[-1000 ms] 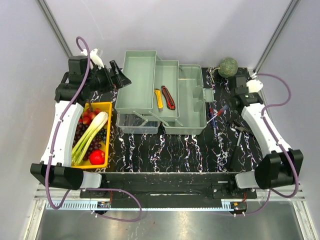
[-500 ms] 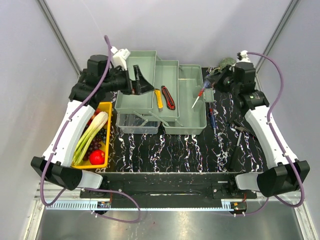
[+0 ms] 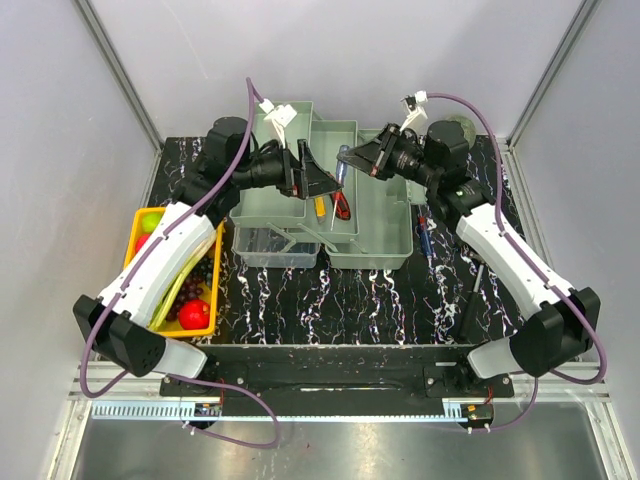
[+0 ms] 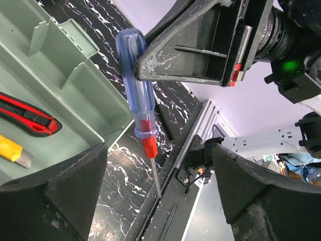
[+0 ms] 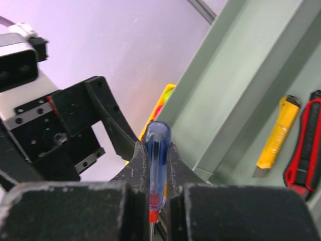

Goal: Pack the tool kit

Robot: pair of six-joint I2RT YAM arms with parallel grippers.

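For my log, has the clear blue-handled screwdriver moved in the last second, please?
Yes. The right gripper carried the screwdriver left, from beside the grey-green plastic toolbox to above its middle.

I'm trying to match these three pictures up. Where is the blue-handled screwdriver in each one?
Top view: the screwdriver is upper middle, above the toolbox, held by the right gripper.
Left wrist: screwdriver left of centre, handle up, tip down.
Right wrist: screwdriver bottom centre, pinched between the fingers.
Shared landmark: the red knife, seen in all three.
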